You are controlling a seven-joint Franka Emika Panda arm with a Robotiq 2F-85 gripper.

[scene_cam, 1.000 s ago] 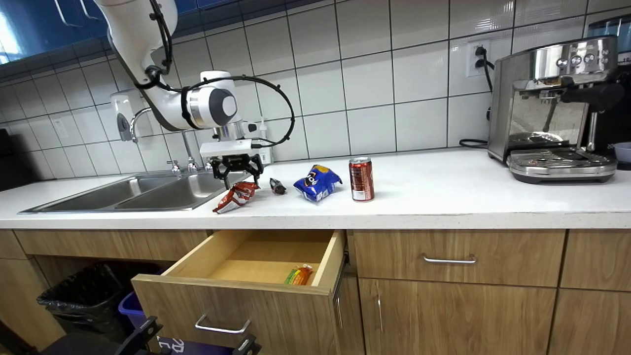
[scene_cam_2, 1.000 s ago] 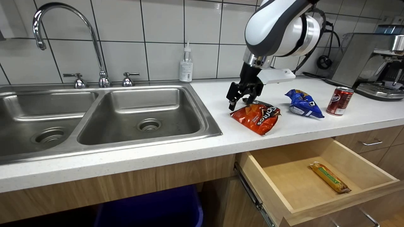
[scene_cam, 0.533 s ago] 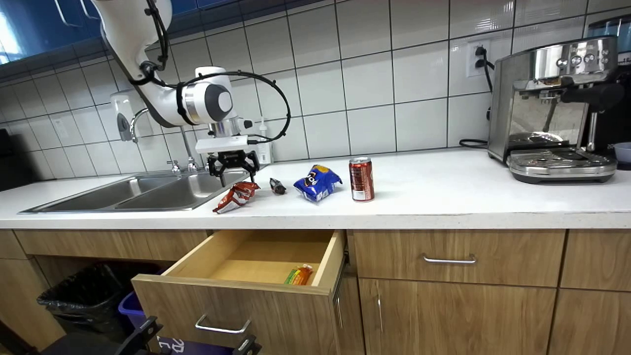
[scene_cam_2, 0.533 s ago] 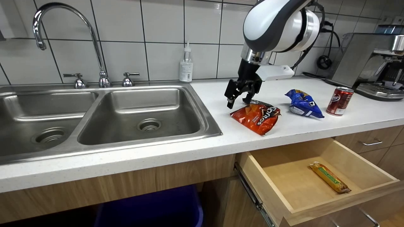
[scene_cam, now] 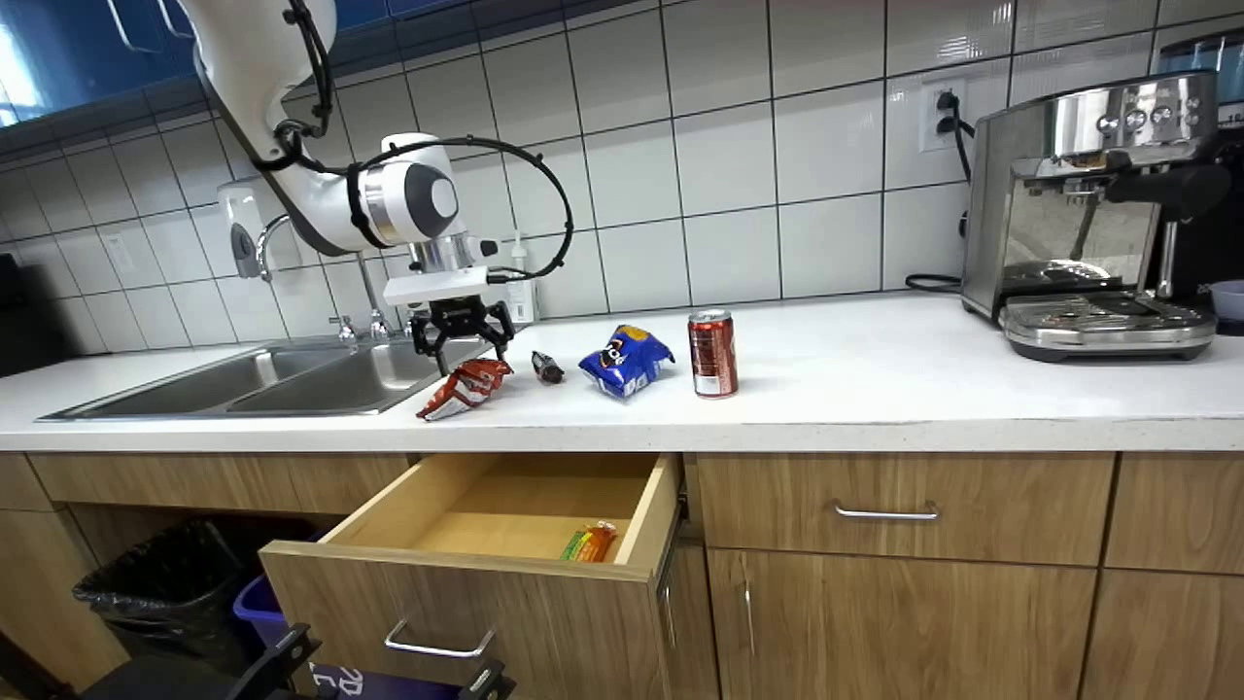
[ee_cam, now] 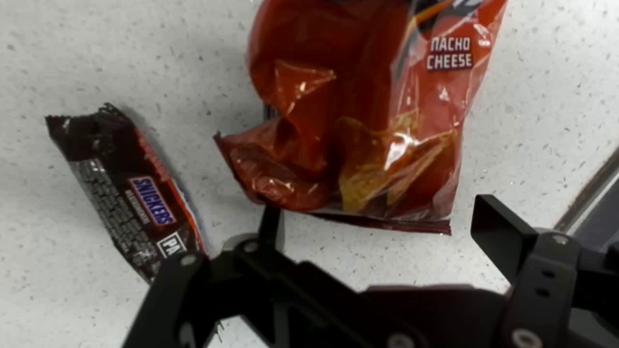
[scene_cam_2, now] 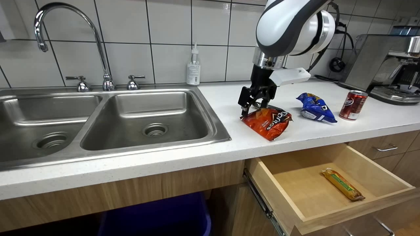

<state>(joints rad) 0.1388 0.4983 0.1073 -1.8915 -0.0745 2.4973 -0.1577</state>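
The chip bag (ee_cam: 365,113) is glossy red and crinkled.

Wrist view: red bag (ee_cam: 358,111) cut off above

There are two snack bags (scene_cam_2: 268,123) (scene_cam_2: 315,108), two wrapped bars (ee_cam: 123,191) (scene_cam_2: 343,185), one can (scene_cam_2: 353,105), one coffee machine (scene_cam: 1059,224), two sink basins (scene_cam_2: 49,109) (scene_cam_2: 154,105), one faucet (scene_cam_2: 100,46), one pump bottle (scene_cam_2: 193,72) and one pulled-out drawer (scene_cam_2: 295,183).

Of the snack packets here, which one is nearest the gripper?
The red nacho cheese bag, right by the open gripper. The brown Snickers packet lies to one side, the blue bag beyond it; the yellow bar sits in the drawer.
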